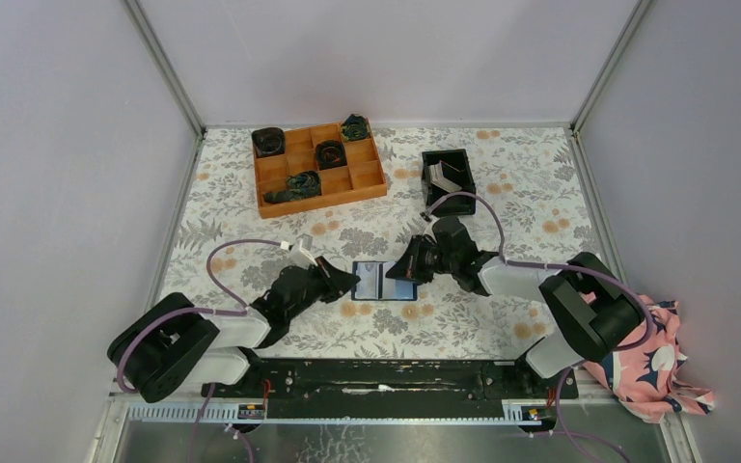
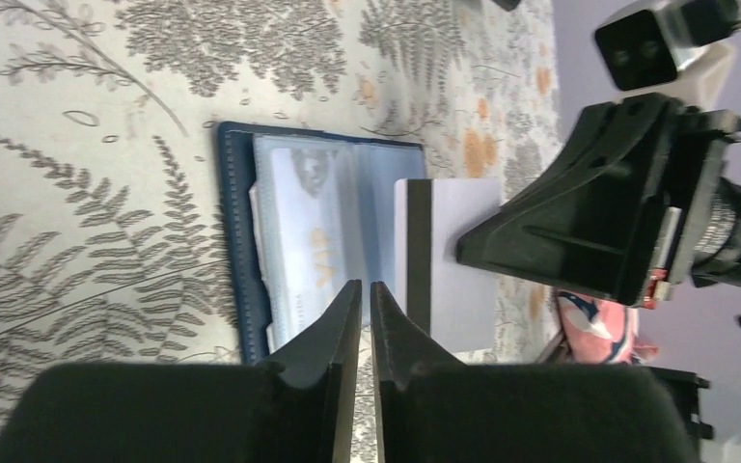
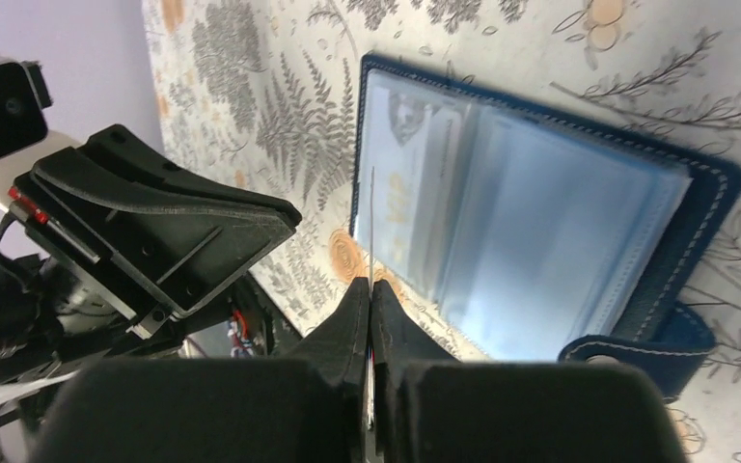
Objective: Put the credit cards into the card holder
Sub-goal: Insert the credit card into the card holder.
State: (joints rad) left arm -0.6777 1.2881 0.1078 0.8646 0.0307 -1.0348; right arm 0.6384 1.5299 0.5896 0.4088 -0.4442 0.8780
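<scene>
The card holder [image 1: 384,281] lies open on the flowered table, navy outside with clear light-blue sleeves; it also shows in the left wrist view [image 2: 299,231] and the right wrist view [image 3: 540,222]. My right gripper [image 1: 410,270] is shut on a grey credit card with a dark stripe [image 2: 449,256], held on edge over the holder's right half. In the right wrist view the card [image 3: 371,222] is a thin line rising from my fingertips [image 3: 352,299]. My left gripper [image 1: 349,282] is shut and empty at the holder's left edge, its tips [image 2: 347,294] over the sleeves. The tablecloth's orange flowers show through a clear sleeve [image 2: 320,256].
A black square bin [image 1: 447,178] with grey cards stands at the back right. An orange compartment tray [image 1: 318,164] with dark items sits at the back. A pink patterned cloth [image 1: 651,362] lies at the right edge. Grey walls enclose the table.
</scene>
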